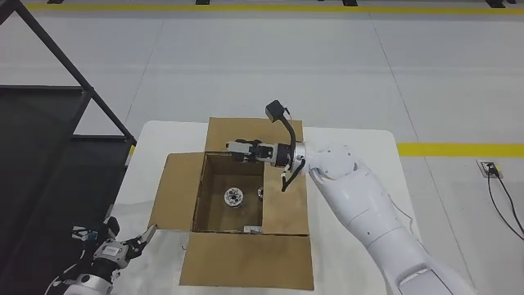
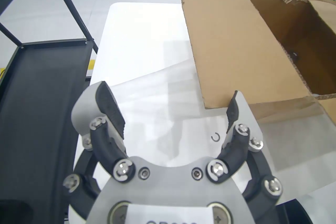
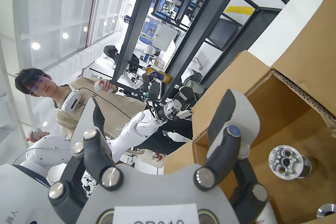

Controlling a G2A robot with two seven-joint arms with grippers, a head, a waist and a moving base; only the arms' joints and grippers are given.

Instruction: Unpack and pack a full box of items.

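An open cardboard box (image 1: 286, 205) stands on the white table (image 1: 360, 156) with its flaps spread out. On its floor lies a round metal spool-like part (image 1: 235, 197), also seen at the box bottom as the metal part (image 3: 284, 162). A second metal piece (image 3: 325, 210) lies close by. My right gripper (image 1: 236, 147) hangs over the box's far rim, tilted sideways; the right gripper (image 3: 160, 114) is open and holds nothing. My left gripper (image 1: 123, 250) is low at the table's near left corner; the left gripper (image 2: 169, 96) is open and empty, just short of the box's left flap (image 2: 236, 46).
A black metal rack (image 1: 49, 172) stands to the left of the table, its shelf (image 2: 39, 93) right beside my left gripper. A small metal C-ring (image 2: 215, 137) lies on the table near the left fingers. Bare table runs along the box's left and right sides.
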